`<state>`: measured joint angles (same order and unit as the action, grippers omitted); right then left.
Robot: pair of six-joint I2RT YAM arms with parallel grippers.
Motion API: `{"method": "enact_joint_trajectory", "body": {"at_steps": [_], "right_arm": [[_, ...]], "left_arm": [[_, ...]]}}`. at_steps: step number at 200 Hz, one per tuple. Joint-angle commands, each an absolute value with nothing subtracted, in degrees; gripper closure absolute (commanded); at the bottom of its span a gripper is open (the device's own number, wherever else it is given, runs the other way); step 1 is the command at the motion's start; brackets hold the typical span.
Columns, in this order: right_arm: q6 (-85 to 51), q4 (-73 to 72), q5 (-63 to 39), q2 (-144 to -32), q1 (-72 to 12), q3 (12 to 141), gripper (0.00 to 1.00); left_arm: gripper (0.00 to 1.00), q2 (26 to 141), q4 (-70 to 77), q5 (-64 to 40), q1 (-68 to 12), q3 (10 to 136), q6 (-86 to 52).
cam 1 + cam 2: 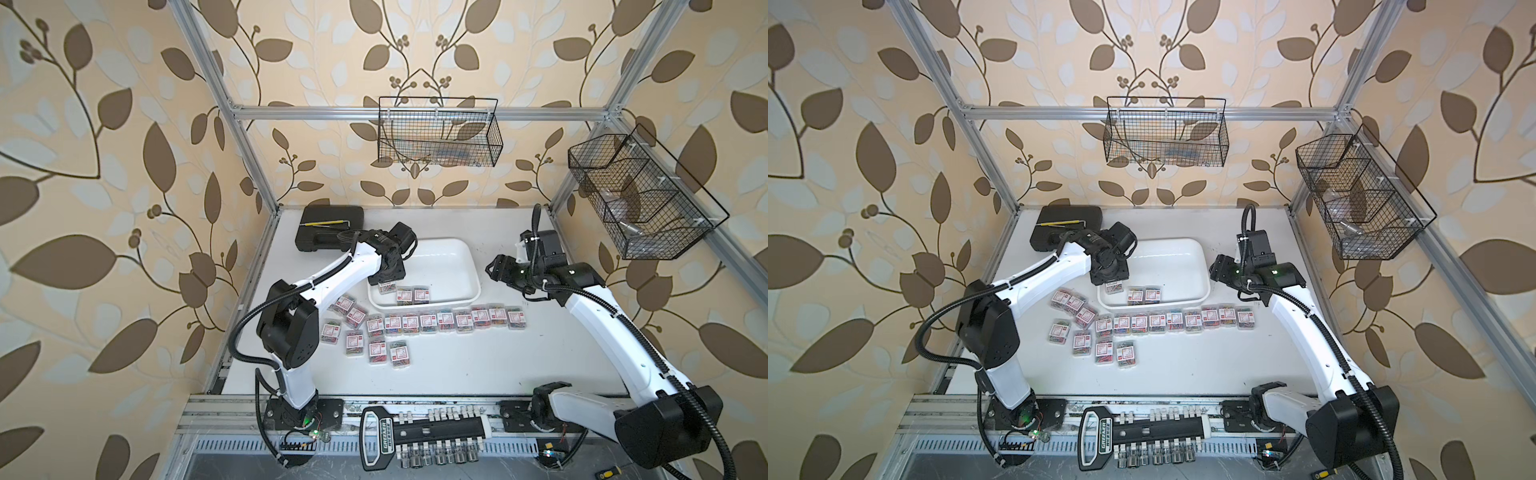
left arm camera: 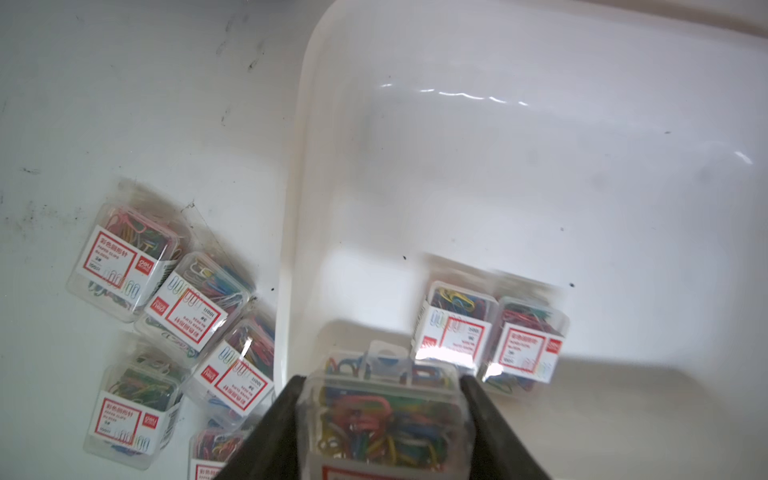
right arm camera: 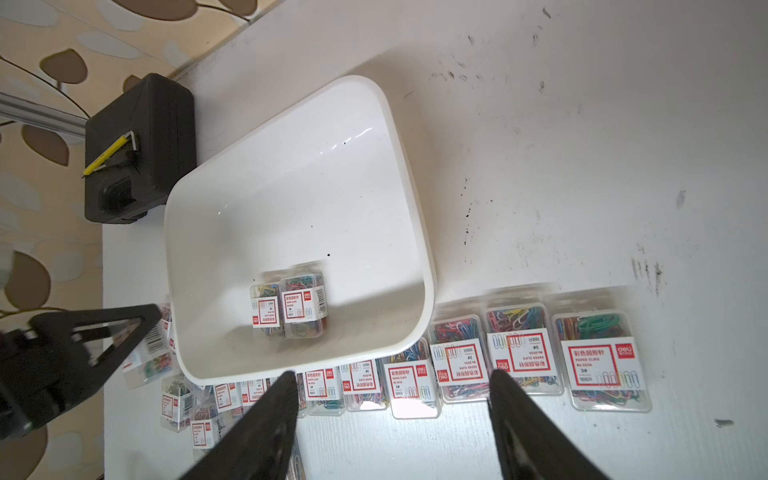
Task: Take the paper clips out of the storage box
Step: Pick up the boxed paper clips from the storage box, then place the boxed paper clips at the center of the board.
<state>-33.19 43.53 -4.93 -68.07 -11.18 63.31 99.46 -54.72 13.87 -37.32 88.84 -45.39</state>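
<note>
The storage box [image 1: 440, 266] [image 1: 1171, 266] is a white tray at the table's middle back. My left gripper [image 1: 386, 286] [image 2: 382, 382] is shut on one clear box of paper clips [image 2: 386, 419] at the tray's near left corner. Two more clip boxes [image 1: 411, 294] [image 2: 490, 332] [image 3: 286, 307] lie side by side on the tray floor. Several clip boxes [image 1: 444, 321] [image 1: 1175, 322] lie in a row on the table in front of the tray, and a cluster [image 1: 353, 332] lies to its left. My right gripper [image 1: 492, 268] [image 3: 390, 374] hangs open beside the tray's right side, with nothing between its fingers.
A black hard case [image 1: 328, 226] with a yellow tool on it sits at the back left, close to the tray. Two black wire baskets [image 1: 438, 133] [image 1: 640, 195] hang on the frame. A socket rail [image 1: 419, 432] lies along the front edge.
</note>
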Motion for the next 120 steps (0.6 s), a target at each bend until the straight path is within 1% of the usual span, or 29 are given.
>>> {"method": "enact_joint_trajectory", "body": {"at_steps": [1, 32, 64, 88, 120], "right_arm": [[-33.6, 43.6, -4.5, -67.9, -11.0, 62.6, 0.27], [-33.6, 43.4, -4.0, -67.3, -11.1, 62.3, 0.27], [-33.8, 43.3, -3.7, -66.7, -11.0, 61.1, 0.27], [-34.2, 42.8, -4.8, -66.5, -11.0, 59.3, 0.27], [-34.7, 42.2, -5.5, -65.3, -10.9, 56.6, 0.27]], "left_arm": [[0.51, 94.7, -57.7, 16.7, -41.0, 88.0, -49.0], [0.52, 92.9, -55.5, 17.0, -47.7, 84.4, -55.7], [0.54, 94.5, -52.8, 16.9, -54.4, 81.9, -61.3], [0.55, 96.6, -49.9, 15.1, -57.0, 79.9, -64.6], [0.55, 97.7, -45.8, 13.7, -60.1, 75.7, -68.7]]}}
